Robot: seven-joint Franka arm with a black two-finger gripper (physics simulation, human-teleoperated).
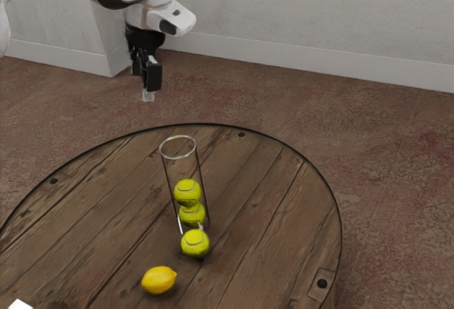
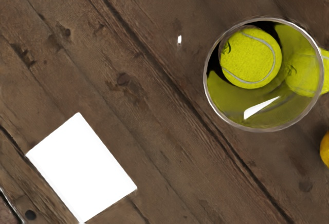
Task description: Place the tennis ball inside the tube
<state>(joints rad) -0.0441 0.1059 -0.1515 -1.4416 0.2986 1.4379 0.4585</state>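
Yellow-green round felt tennis ball (image 1: 195, 243) lies just outside the clear cylindrical plastic tube (image 1: 180, 171); whether my black blocky metal gripper (image 1: 148, 95) is spread, I can't tell; grasping so near the wall could topple the tube.

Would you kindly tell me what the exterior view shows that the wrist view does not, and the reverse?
The exterior view adds the gripper, the pale wall and, side-on, the lower ball under the upper ball in the tube.

The wrist view adds a look down into the tube's mouth and the broad face of the white rectangle.

Both share the tube, upper ball, loose ball, lemon and wooden table.
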